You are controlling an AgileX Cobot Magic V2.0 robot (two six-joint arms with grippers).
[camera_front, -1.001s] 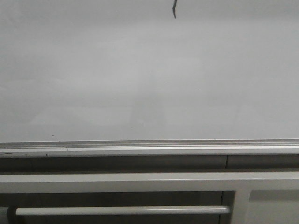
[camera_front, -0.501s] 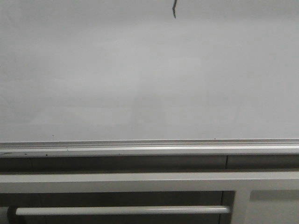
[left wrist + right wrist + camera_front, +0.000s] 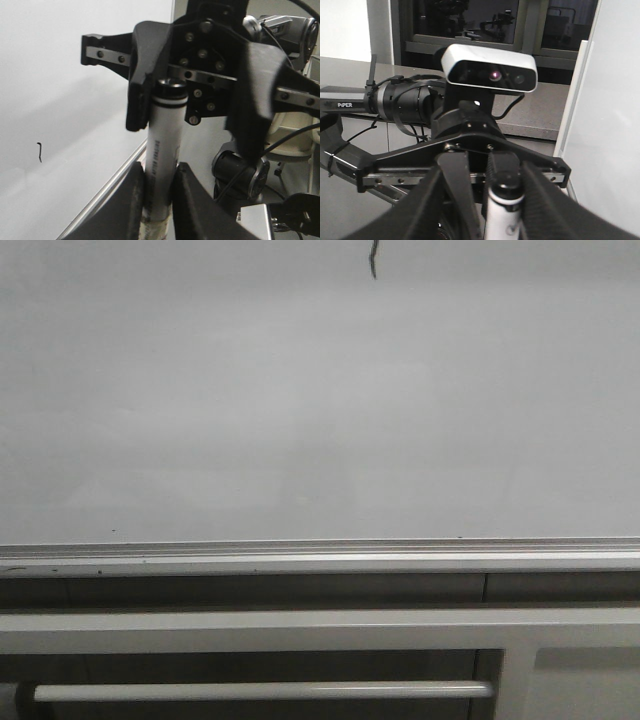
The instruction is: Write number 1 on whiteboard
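Showing no arm, the front view has the number 1 cut off at the picture's top edge. The left gripper clamps a marker away from the board; the right gripper faces it, its fingers' state unclear.

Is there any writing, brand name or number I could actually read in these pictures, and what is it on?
"PiPER": white letters on the black robot arm.
"1": the number 1, a thin dark stroke on the whiteboard.
Print along the white marker in the left gripper: too blurred to read.
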